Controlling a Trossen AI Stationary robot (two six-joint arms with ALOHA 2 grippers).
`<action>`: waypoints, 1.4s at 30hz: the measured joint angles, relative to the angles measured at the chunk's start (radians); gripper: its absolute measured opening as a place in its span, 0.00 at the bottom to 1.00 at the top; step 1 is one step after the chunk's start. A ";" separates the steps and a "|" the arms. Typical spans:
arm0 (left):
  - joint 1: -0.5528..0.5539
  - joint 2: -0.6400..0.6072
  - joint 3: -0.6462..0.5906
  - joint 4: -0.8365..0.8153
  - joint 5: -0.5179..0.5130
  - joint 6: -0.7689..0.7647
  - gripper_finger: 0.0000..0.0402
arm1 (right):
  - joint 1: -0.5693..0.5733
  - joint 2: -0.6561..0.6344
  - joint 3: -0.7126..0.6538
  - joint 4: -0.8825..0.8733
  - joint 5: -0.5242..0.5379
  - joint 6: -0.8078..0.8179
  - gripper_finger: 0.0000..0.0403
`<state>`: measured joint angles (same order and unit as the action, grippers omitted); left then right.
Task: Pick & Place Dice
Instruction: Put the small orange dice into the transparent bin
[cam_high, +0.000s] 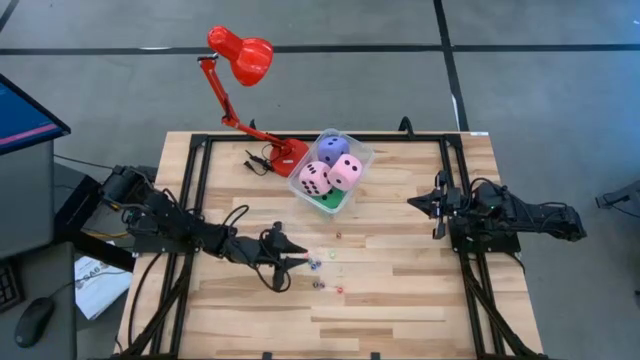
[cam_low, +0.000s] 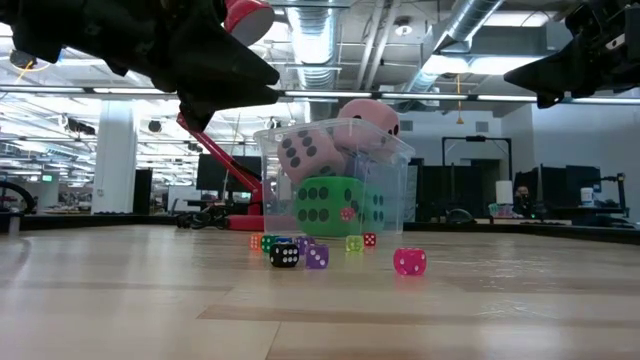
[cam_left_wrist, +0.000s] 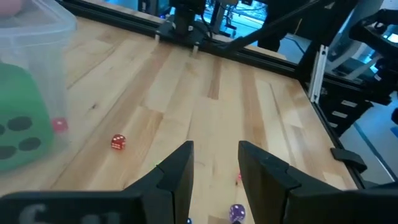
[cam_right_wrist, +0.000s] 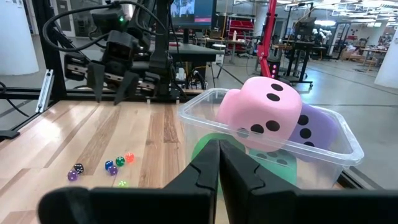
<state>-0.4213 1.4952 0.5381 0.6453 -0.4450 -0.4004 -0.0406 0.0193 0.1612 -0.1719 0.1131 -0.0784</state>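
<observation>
Small coloured dice (cam_high: 318, 266) scattered on the bench (cam_high: 400, 300), just ahead of the left jaws (cam_high: 297, 262) and slightly below them; a purple one (cam_left_wrist: 236, 213) right between the finger tips in the left wrist view, a red one (cam_left_wrist: 118, 142) off to one side. Large soft dice already in the clear tub (cam_high: 355, 150): two pink (cam_high: 314, 178), one purple-blue (cam_high: 332, 149), one green (cam_high: 330, 200) at the bottom. Tub beyond the left jaws, near the right jaws (cam_high: 425, 203) but apart from them.

Left jaws parted narrowly, holding nothing, hovering above the bench. Right jaws pressed together, empty, pointed at the tub from the side.

Likely trouble: tiny dice sit close together, so a descent slightly off could nudge neighbours away or trap two at once. Narrow opening leaves little margin; a tip landing on a die could flick it across the bench. Red lamp (cam_high: 241, 55) well behind, no obstacle.
</observation>
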 joint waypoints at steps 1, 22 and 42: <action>0.000 0.000 0.000 0.000 0.000 0.000 0.29 | 0.000 0.000 0.000 0.000 0.000 0.000 0.02; 0.002 0.190 0.000 -0.047 -0.036 -0.268 0.29 | 0.000 0.000 -0.001 0.000 0.000 0.000 0.02; -0.045 0.190 0.000 -0.085 -0.134 -0.429 0.29 | 0.000 0.000 -0.001 0.000 0.000 0.000 0.02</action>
<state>-0.4664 1.6848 0.5381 0.5602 -0.5786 -0.8292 -0.0408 0.0193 0.1600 -0.1722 0.1132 -0.0784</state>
